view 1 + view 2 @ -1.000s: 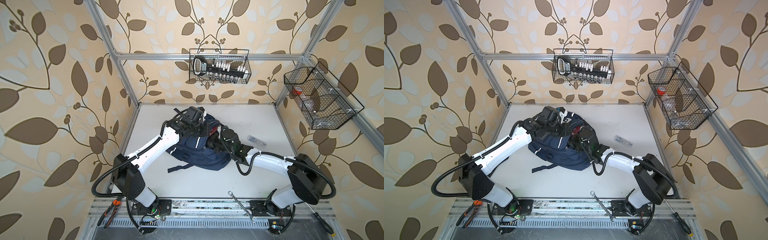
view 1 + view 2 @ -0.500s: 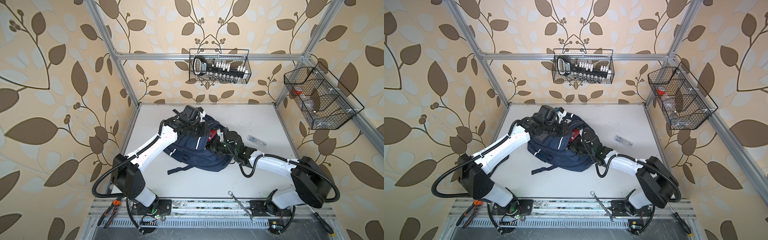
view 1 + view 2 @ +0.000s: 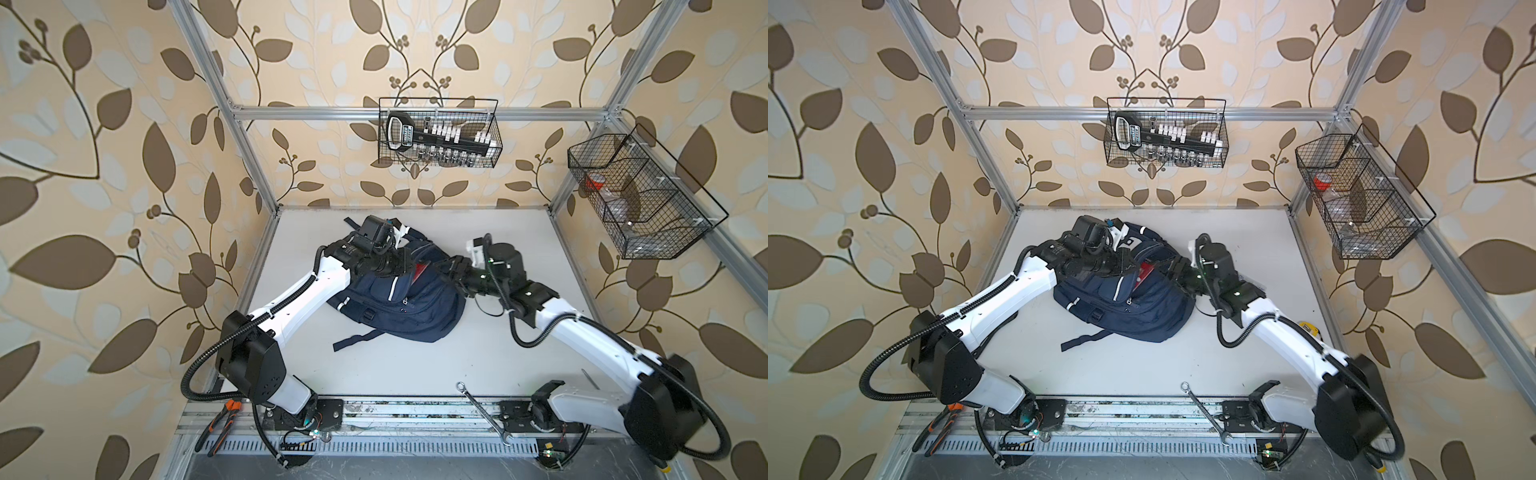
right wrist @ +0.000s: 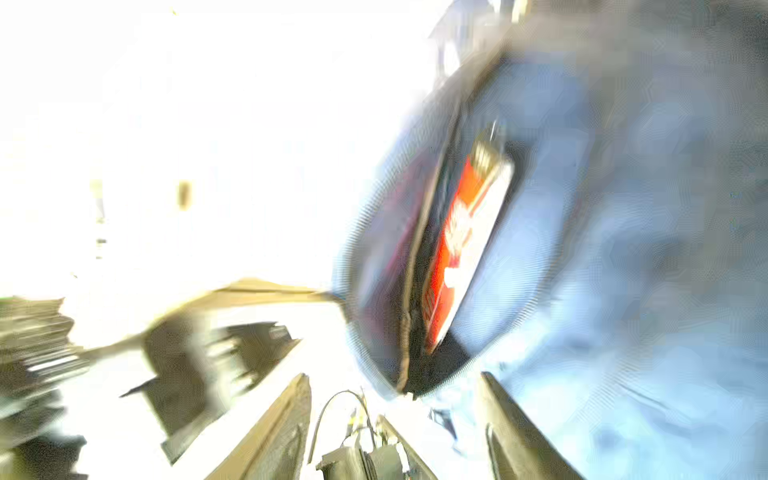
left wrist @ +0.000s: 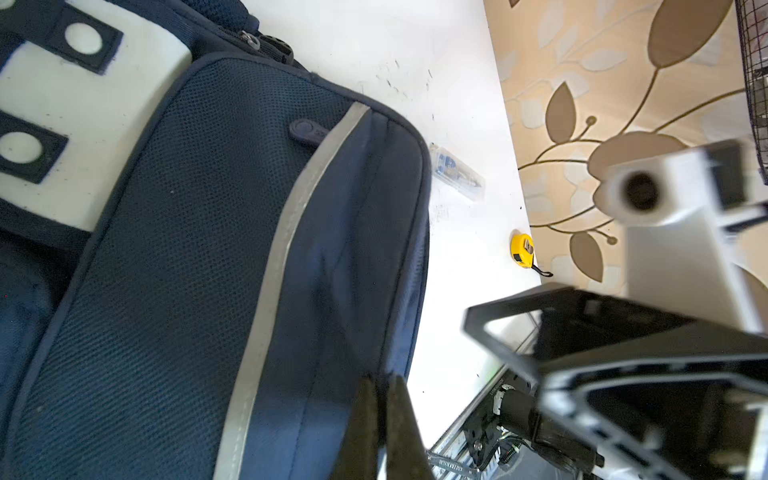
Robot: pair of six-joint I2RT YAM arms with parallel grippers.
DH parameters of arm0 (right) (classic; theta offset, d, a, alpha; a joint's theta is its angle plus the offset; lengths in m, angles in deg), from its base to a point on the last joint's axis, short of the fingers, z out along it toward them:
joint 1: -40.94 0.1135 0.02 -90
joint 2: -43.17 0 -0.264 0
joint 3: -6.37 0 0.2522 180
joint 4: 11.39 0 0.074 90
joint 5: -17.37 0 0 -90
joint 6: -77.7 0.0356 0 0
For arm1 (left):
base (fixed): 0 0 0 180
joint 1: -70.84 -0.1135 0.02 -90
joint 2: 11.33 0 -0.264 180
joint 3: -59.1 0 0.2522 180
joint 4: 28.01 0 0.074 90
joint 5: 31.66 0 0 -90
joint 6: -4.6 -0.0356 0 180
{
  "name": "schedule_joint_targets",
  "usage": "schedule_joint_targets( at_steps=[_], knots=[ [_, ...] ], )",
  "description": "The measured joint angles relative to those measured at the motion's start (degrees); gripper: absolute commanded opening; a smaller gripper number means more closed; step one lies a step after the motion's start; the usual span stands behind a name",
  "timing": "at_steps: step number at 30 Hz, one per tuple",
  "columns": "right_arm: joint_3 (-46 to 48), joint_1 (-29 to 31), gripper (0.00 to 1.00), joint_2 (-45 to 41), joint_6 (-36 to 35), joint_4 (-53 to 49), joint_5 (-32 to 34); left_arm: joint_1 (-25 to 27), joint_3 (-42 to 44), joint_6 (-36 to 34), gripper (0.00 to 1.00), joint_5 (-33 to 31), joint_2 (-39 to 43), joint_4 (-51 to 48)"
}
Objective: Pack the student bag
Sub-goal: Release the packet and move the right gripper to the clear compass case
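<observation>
The student bag [image 3: 415, 307] [image 3: 1142, 309], navy with pale stripes, lies in the middle of the white table. Its top opening gapes, and a red-and-white flat item [image 3: 419, 270] [image 4: 461, 249] sits inside. My left gripper [image 3: 406, 267] [image 5: 380, 399] is shut on the navy fabric at the rim of the opening and holds it up. My right gripper [image 3: 448, 266] [image 4: 395, 395] stands open just right of the opening, with nothing between its fingers. The right wrist view is blurred.
A yellow tape measure [image 5: 522, 250] and a clear plastic packet [image 5: 457, 172] lie on the table right of the bag. A wrench [image 3: 484, 411] and pliers [image 3: 218, 428] rest at the front rail. Wire baskets hang on the back wall [image 3: 438, 137] and right wall [image 3: 640, 195].
My right gripper has opened, let go of the edge of the bag's opening and drawn back to the right. The left gripper keeps its hold on the rim.
</observation>
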Motion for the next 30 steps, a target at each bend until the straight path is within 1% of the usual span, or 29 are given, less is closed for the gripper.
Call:
schedule_joint_targets(
  at_steps=[2, 5, 8, 9, 12, 15, 19, 24, 27, 30],
  knots=[
    [-1.03, -6.19, 0.69, -3.32, -4.68, -5.81, 1.33, 0.0, 0.0, -0.31, 0.0, -0.04, 0.02, 0.04],
    [-4.48, -14.84, 0.72, -1.95, -11.52, -13.49, 6.64, 0.0, 0.0, -0.81, 0.0, -0.02, 0.02, 0.02],
    [-6.73, -22.47, 0.72, 4.11, -16.87, -17.14, 11.82, 0.0, 0.57, -1.03, 0.0, 0.26, 0.5, 0.22],
    [-7.23, -25.22, 0.74, 7.28, -18.36, -17.68, 12.74, 0.0, 1.07, -1.05, 0.0, 0.33, 0.94, 0.24],
    [-8.07, -30.67, 0.74, 16.68, -21.7, -17.33, 15.69, 0.0, 2.47, -1.27, 0.0, 0.37, 2.34, 0.37],
    [-8.79, -32.2, 0.74, 24.02, -24.74, -16.57, 18.34, 0.0, 3.78, -1.66, 0.0, 0.46, 3.45, 0.33],
    [-12.85, -32.76, 0.74, 30.73, -28.44, -15.21, 20.33, 0.0, 5.51, -2.19, 0.0, 0.92, 4.85, 0.31],
    [-18.32, -37.44, 0.74, 37.94, -30.84, -11.63, 18.78, 0.0, 6.38, -2.32, 0.0, 1.03, 5.29, 0.28],
    [-18.1, -39.28, 0.74, 39.5, -31.28, -11.69, 17.22, 0.02, 6.38, -2.38, 0.0, 0.83, 5.31, 0.26],
    [-16.72, -39.17, 0.73, 39.08, -31.21, -11.67, 14.6, 0.0, 6.38, -2.45, 0.0, 0.61, 5.31, 0.24]
  ],
)
